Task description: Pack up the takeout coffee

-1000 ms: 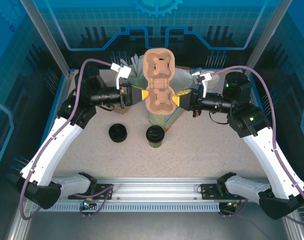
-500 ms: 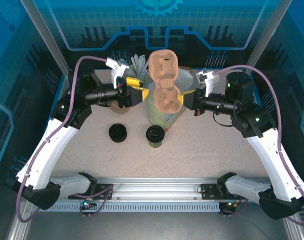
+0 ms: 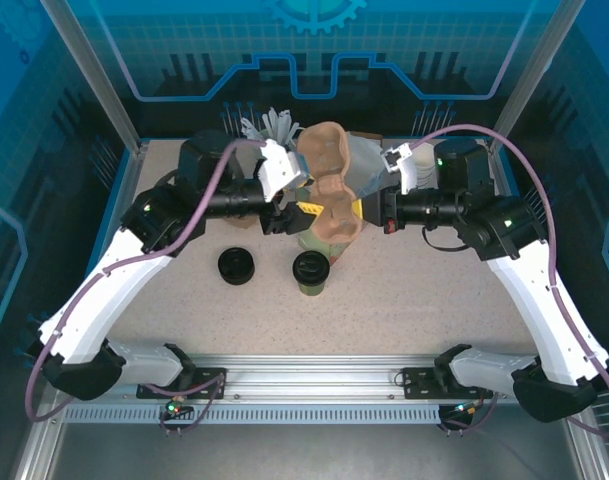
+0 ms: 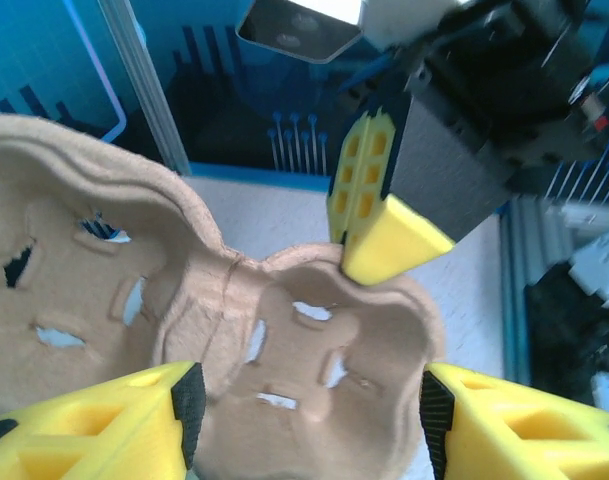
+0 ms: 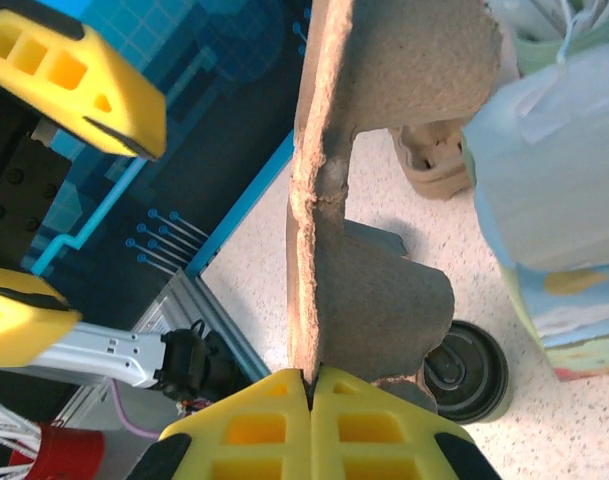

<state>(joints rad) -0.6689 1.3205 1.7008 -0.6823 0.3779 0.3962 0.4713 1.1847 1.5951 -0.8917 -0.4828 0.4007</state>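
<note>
A takeout coffee [image 3: 311,271], a short pale green cup with a black lid, stands on the table in front of the paper bag [image 3: 364,162]; the right wrist view has it as takeout coffee [image 5: 469,370]. A loose black lid lies to its left. A tan pulp cup carrier [image 3: 329,190] hangs tilted over the bag. My right gripper [image 3: 362,208] is shut on the carrier's right edge, fingers [image 5: 274,420] pinched on it. My left gripper [image 3: 298,216] is open, its fingers [image 4: 114,425] standing either side of one carrier well [image 4: 314,340] without touching.
A cup of white stirrers [image 3: 274,126] stands at the back, left of the carrier. The paper bag [image 5: 554,200] stands right behind the held carrier. Glass walls and metal posts close the table's sides, and the rail with the arm bases runs along the near edge.
My left gripper let go of the carrier's left side, opened and swung round to the carrier's near end. The carrier dropped and tilted, still held by my right gripper.
</note>
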